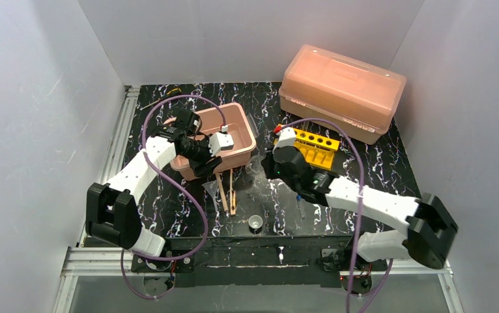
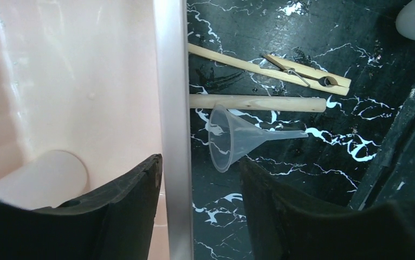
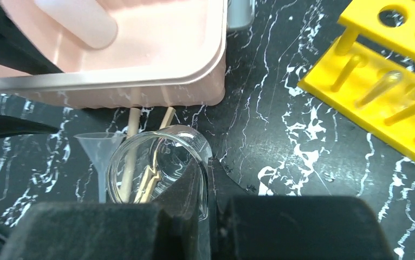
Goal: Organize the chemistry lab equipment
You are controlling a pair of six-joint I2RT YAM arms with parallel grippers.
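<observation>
Right gripper (image 3: 212,187) pinches the clear glass beaker (image 3: 156,157) by its wall; left gripper (image 2: 200,168) — half-spread — straddles the pink tub (image 2: 170,97), its inner finger partly hiding the white bottle (image 2: 37,179).

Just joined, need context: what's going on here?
The right gripper is pinched on the wall of the clear glass beaker, near the yellow rack. The left gripper straddles the wall of the pink tray, jaws apart; a white bottle lies inside. On the table lie a wooden clamp, a wooden rod and a funnel.

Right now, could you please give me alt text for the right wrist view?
The right gripper's fingers pinch the wall of a clear glass beaker. Beyond lie a pink plastic tub and a yellow holed rack.
</observation>
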